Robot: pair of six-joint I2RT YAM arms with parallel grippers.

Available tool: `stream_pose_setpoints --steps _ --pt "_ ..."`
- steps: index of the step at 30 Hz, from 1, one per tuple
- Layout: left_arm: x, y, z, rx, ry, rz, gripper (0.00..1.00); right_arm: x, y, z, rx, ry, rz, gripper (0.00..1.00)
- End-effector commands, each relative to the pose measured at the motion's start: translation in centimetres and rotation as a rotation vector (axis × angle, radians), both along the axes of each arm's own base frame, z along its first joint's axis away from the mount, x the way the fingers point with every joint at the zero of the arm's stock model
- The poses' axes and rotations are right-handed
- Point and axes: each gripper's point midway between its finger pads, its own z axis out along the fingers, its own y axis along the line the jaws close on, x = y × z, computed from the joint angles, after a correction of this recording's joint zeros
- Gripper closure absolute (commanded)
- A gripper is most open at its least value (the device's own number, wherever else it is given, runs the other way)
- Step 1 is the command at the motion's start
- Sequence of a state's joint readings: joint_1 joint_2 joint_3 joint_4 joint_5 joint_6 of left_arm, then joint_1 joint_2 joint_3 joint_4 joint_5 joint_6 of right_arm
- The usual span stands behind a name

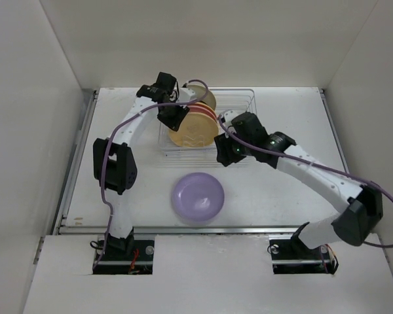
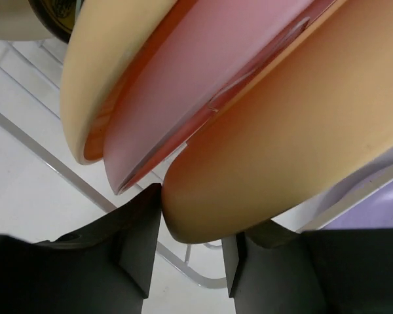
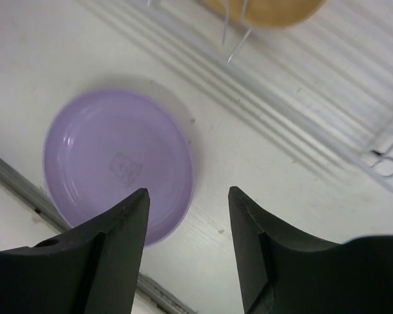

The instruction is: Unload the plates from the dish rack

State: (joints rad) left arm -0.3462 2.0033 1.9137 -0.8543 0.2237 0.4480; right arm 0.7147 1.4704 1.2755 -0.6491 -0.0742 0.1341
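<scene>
Lavender plate [image 1: 198,196] lies flat before the dish rack [image 1: 239,91]; your right gripper [image 3: 187,196] hangs near it, jaws apart, empty. Your left gripper [image 2: 188,226] straddles the rim of the orange-yellow plate [image 2: 281,150] in the rack, probably to lift it; whether it clenches, I cannot tell.

Lavender plate [image 1: 198,197] lies flat before dish rack [image 1: 239,104]; orange-yellow plate [image 1: 193,131], pink plate [image 2: 236,59], cream plate [image 2: 108,55] stand upright inside.

White table [image 1: 295,131], lavender plate [image 1: 198,197] lying flat, dish rack [image 1: 239,104] behind
</scene>
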Motion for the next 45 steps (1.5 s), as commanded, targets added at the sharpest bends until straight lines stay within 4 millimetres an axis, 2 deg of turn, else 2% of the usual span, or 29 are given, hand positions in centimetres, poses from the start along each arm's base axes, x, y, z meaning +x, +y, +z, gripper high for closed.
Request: stream_pose_setpoints --steps 1,4,5,6,7,10,13,14,15,16,17,24,26,29,32,33,34,36,38,40,41,42,43,44,45 --pt "0.6 -0.6 1.8 -0.032 -0.037 0.018 0.67 2.2 -0.8 7.1 0.105 -0.209 -0.134 0.42" --pt "0.7 -0.5 1.3 -0.022 -0.032 0.022 0.78 2.9 -1.7 9.4 0.147 -0.278 -0.199 0.36" --pt "0.9 -0.6 1.6 -0.028 -0.037 0.030 0.84 3.0 -1.9 10.0 0.157 -0.298 -0.209 0.36" --pt "0.9 -0.4 1.6 -0.019 -0.041 0.036 0.97 3.2 -2.0 10.0 0.152 -0.303 -0.218 0.36" --pt "1.2 -0.5 1.6 -0.023 -0.041 0.044 1.00 3.6 -2.6 10.0 0.141 -0.312 -0.242 0.36" --pt "1.1 -0.3 3.0 -0.026 -0.056 0.057 1.00 3.4 -2.6 9.9 0.140 -0.302 -0.248 0.36" --pt "0.6 -1.2 5.4 -0.091 -0.085 0.025 1.00 3.5 -2.6 9.1 0.132 -0.285 -0.253 0.36" --pt "0.3 -1.4 7.3 -0.122 -0.116 0.025 1.00 3.6 -2.5 8.7 0.124 -0.278 -0.252 0.36" --pt "0.2 -1.7 8.4 -0.147 -0.139 0.024 1.00 3.7 -2.4 8.4 0.117 -0.271 -0.252 0.36" --pt "0.1 -1.6 9.0 -0.155 -0.159 0.023 1.00 3.7 -2.4 8.4 0.117 -0.271 -0.252 0.36" --pt "-0.2 -1.6 10.8 -0.178 -0.199 0.032 1.00 3.8 -2.3 8.8 0.124 -0.277 -0.252 0.36" --pt "-1.6 -1.4 14.2 -0.234 -0.264 0.047 1.00 4.1 -2.3 8.1 0.106 -0.269 -0.258 0.36" --pt "-1.8 -1.5 14.7 -0.244 -0.269 0.041 1.00 4.2 -2.4 8.1 0.101 -0.274 -0.267 0.36" --pt "-1.7 -1.2 14.3 -0.223 -0.272 0.035 1.00 4.2 -2.4 8.1 0.101 -0.274 -0.267 0.36" --pt "-0.9 -0.4 11.6 -0.159 -0.239 0.074 1.00 4.2 -2.4 8.1 0.101 -0.274 -0.267 0.36" --pt "-0.7 0.2 11.6 -0.149 -0.243 0.091 1.00 4.3 -2.6 8.1 0.097 -0.278 -0.274 0.36" --pt "-0.6 0.1 10.7 -0.141 -0.224 0.091 1.00 4.3 -2.6 8.1 0.097 -0.278 -0.274 0.36" --pt "-0.8 0.2 10.6 -0.159 -0.205 0.095 1.00 4.4 -2.7 8.1 0.092 -0.282 -0.281 0.36" --pt "-1.6 -0.5 11.4 -0.205 -0.187 0.074 1.00 4.5 -3.2 8.6 0.094 -0.297 -0.309 0.38" --pt "-2.6 0.1 13.1 -0.253 -0.159 0.078 1.00 4.6 -3.9 9.5 0.117 -0.315 -0.368 0.38" --pt "-3.9 -0.7 14.0 -0.315 -0.121 0.023 1.00 4.7 -4.4 10.0 0.121 -0.329 -0.400 0.38" --pt "-4.5 -1.2 15.1 -0.336 -0.115 -0.035 1.00 5.0 -5.8 11.1 0.124 -0.366 -0.467 0.38" --pt "-7.3 -0.8 14.0 -0.308 0.004 -0.077 1.00 5.0 -6.4 11.7 0.143 -0.377 -0.517 0.38" --pt "-8.7 -0.8 13.3 -0.254 0.023 -0.208 1.00 5.1 -7.0 12.2 0.149 -0.394 -0.555 0.38" --pt "-10.3 -1.3 11.5 -0.179 0.093 -0.293 1.00 5.5 -8.4 13.2 0.151 -0.428 -0.618 0.38"
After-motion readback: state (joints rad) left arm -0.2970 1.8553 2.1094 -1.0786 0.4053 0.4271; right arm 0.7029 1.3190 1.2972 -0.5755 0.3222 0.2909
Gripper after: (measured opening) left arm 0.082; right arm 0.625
